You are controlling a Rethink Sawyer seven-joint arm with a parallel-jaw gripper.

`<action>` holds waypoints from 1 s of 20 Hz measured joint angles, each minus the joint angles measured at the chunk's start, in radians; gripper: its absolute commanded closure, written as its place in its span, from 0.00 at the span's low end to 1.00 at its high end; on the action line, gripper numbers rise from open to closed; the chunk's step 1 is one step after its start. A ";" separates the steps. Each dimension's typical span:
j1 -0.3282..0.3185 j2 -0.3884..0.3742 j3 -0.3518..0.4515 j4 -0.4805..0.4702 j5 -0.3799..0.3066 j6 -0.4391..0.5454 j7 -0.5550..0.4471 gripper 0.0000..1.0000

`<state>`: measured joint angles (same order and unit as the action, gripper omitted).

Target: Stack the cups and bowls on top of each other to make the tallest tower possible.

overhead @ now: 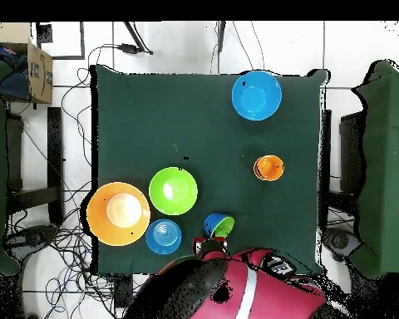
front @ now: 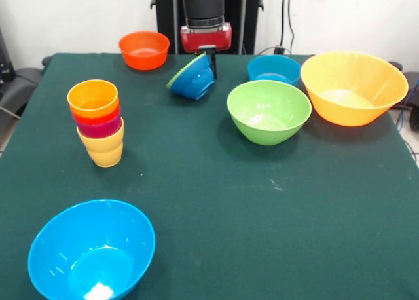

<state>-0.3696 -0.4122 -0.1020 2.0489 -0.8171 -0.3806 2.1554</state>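
A tower of cups stands at the left of the table: a yellow cup at the bottom, then purple and red-orange ones, with an orange-yellow cup on top. From overhead the tower shows as one orange ring. My gripper is shut on the rim of a dark blue bowl, which hangs tilted on its side with a green-teal edge showing. In the overhead view that bowl sits just off the gripper, beyond the end of the red arm.
An orange-red bowl sits at the far left. A small light blue bowl, a green bowl and a big orange-yellow bowl cluster on the right. A large light blue bowl is near the front left corner.
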 measured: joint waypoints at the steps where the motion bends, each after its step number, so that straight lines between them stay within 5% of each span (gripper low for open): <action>1: 0.004 0.002 -0.005 0.000 0.000 -0.005 0.000 1.00; 9: -0.002 -0.021 -0.007 0.001 0.000 0.011 0.000 1.00; 20: -0.189 -0.305 0.154 0.050 0.103 0.409 0.000 1.00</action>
<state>-0.5582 -0.7171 0.0515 2.0994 -0.7143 0.0283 2.1554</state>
